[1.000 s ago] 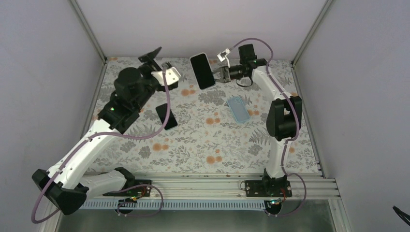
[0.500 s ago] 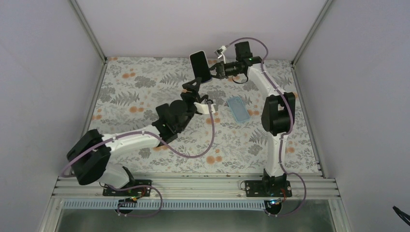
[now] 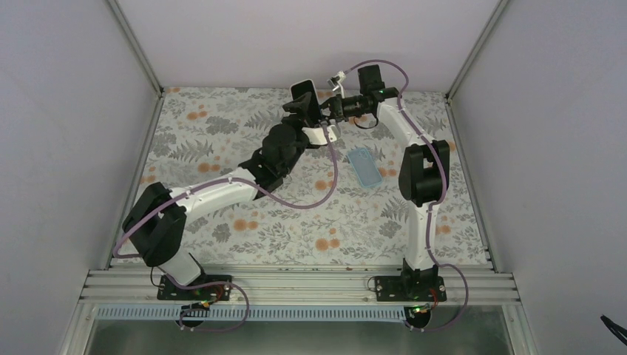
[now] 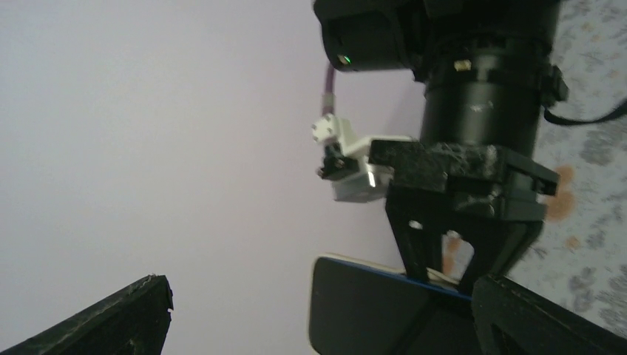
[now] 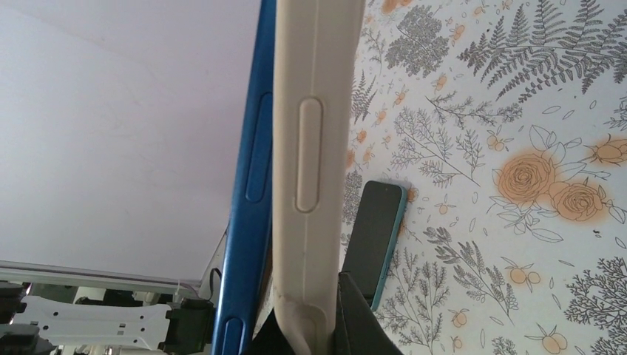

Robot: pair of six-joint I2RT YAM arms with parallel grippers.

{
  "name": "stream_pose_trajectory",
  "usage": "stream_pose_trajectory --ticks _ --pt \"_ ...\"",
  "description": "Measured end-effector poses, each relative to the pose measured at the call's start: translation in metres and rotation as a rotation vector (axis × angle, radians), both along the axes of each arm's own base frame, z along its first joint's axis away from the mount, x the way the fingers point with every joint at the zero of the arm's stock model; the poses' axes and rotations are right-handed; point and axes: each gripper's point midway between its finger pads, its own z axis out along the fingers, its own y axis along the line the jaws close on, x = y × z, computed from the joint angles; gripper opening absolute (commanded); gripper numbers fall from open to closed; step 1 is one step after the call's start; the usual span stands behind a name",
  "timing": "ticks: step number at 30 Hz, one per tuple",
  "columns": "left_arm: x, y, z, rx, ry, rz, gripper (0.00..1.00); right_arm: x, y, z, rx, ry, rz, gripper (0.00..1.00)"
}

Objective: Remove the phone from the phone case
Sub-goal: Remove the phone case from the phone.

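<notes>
The desk [image 3: 222, 140], covered in a floral print of ferns and orange roses, fills the enclosure floor. The left arm [image 3: 214, 196] stretches diagonally from its base at the near left across to the far middle. The right arm [image 3: 418, 229] rises from its base at the near right, bends at the elbow and reaches leftward along the back, so both wrists meet above the desk's far middle.

There the phone [image 3: 304, 95] is held up off the desk, standing roughly on edge with its dark screen showing in the overhead view. Seen edge-on from the right wrist, its blue side lies directly against the cream phone case [image 5: 314, 148], which has a long raised button strip. Whether the phone is fully seated in the case cannot be told.

A light-blue phone case [image 3: 364, 167] lies flat on the desk, under and just right of the raised phone.

The right fingers [image 4: 499, 240] are closed, pinching only the case at one edge. The left fingers [image 4: 111, 322] are spread wide with nothing gripped; a corner of the phone sits in the gap, close to one of them.
</notes>
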Motion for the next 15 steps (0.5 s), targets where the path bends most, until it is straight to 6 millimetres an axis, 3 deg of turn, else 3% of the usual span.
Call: stream_pose_trajectory --ticks 9,15 --pt "0.008 0.003 -0.036 0.048 0.173 -0.053 1.0 0.003 0.001 0.002 0.006 0.011 -0.012 0.03" --pt "0.01 0.002 -0.046 0.064 0.196 -0.044 1.0 0.003 0.001 0.003 0.008 0.022 -0.017 0.04"
